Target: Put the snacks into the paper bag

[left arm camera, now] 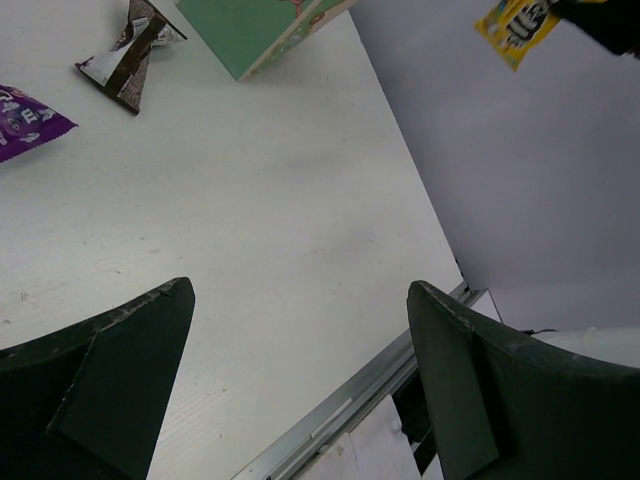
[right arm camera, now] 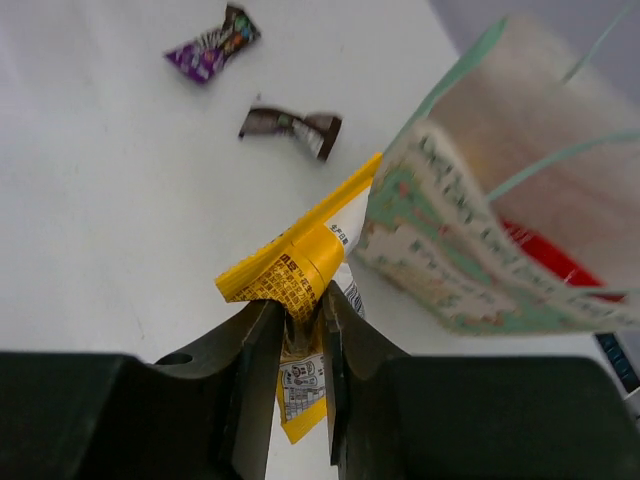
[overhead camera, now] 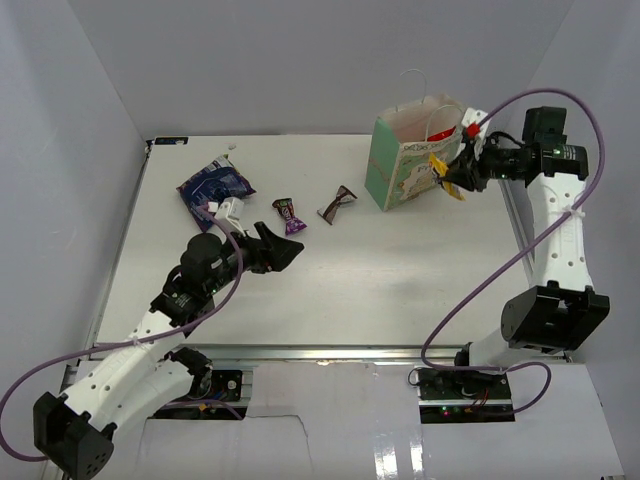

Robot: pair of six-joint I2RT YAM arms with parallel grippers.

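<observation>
White desk carries everything. Mint-green paper bag stands upright at far right of desk, mouth open, cream panel facing front. Red bag is already inside it; only a strip of red shows at the mouth.

Dark-blue bag lies crinkled at far left, well apart from paper bag.

R gripper is clamped on the yellow M&M's packet, fingers pinching its folded middle. Packet is held off the desk just beside the paper bag's front right corner, outside the bag; can't tell if it touches.

L gripper is spread wide w/ nothing btwn its fingers, well above mid-left desk, near the purple candy.

Brown candy lies btwn purple candy & paper bag, apart from both.
</observation>
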